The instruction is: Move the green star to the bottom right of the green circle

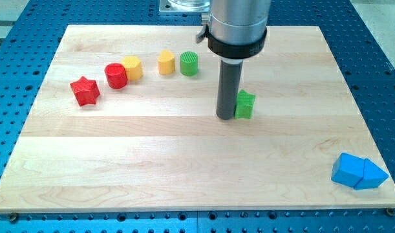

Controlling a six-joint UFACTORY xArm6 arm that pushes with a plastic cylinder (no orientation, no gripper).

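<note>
The green star lies a little right of the board's middle, partly hidden by the rod. My tip rests against the star's left side. The green circle stands in the row near the view's top, up and to the left of the star.
In the row left of the green circle are a yellow block, another yellow block, a red cylinder and a red star. Two blue blocks lie at the board's bottom right corner. The wooden board sits on a blue perforated table.
</note>
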